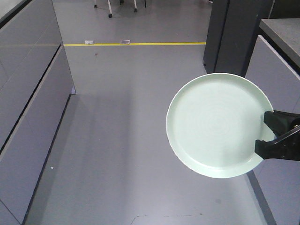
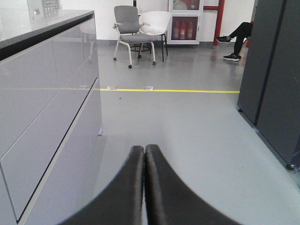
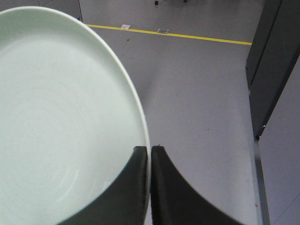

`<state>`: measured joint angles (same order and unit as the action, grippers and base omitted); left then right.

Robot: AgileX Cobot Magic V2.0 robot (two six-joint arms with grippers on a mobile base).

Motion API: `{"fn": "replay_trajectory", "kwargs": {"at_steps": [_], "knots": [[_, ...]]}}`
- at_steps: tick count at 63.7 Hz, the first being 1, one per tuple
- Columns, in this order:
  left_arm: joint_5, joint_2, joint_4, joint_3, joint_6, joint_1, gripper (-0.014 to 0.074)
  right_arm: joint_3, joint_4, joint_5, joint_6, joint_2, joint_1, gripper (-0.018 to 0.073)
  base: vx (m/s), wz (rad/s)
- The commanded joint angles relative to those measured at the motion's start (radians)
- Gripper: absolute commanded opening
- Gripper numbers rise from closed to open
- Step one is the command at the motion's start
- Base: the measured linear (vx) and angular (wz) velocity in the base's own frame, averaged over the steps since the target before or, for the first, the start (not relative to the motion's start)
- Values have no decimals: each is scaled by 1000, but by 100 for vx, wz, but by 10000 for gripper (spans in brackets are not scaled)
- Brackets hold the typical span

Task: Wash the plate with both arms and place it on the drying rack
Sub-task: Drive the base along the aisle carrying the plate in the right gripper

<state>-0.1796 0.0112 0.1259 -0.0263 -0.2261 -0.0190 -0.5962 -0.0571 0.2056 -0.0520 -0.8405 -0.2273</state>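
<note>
Round, pale mint-green glossy plate (image 1: 215, 124) with low raised rim, held in mid-air above smooth grey floor (image 1: 131, 140), touching no surface. Hollow face turned toward the front camera, outline close to a full circle.

Black angular right gripper (image 1: 266, 132) entering from the right edge of the front view, clamped on the plate's right-hand rim, one finger over the face and one beneath. In the right wrist view, the same gripper (image 3: 149, 151) shown with plate (image 3: 61, 122) rim pinched in the narrow gap between the two dark fingers.

Black left gripper (image 2: 144, 149) seen only in its own wrist view: fingers pressed flat together, nothing between them, pointing along the floor.

Surroundings: glossy grey cabinet fronts (image 1: 28, 93) along the left, tall dark cabinet (image 1: 229, 37) at upper right, yellow line (image 1: 136, 44) across the floor beyond the plate. Grey chair (image 2: 127, 28) and white chair (image 2: 157, 23) side by side past the line.
</note>
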Motion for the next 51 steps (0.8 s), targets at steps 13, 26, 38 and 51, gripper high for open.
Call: {"fn": "replay_trajectory", "kwargs": {"at_steps": [13, 26, 38, 51], "knots": [[71, 16, 0, -15, -8, 0, -6, -30, 6, -83, -7, 7, 5, -6, 16, 6], [71, 16, 0, -15, -8, 0, -6, -30, 6, -83, -7, 7, 5, -6, 15, 1], [71, 16, 0, -15, -8, 0, -6, -30, 6, -83, -7, 7, 5, -6, 14, -2], [71, 16, 0, -15, -8, 0, -6, -30, 6, -79, -7, 7, 5, -6, 13, -2]]}}
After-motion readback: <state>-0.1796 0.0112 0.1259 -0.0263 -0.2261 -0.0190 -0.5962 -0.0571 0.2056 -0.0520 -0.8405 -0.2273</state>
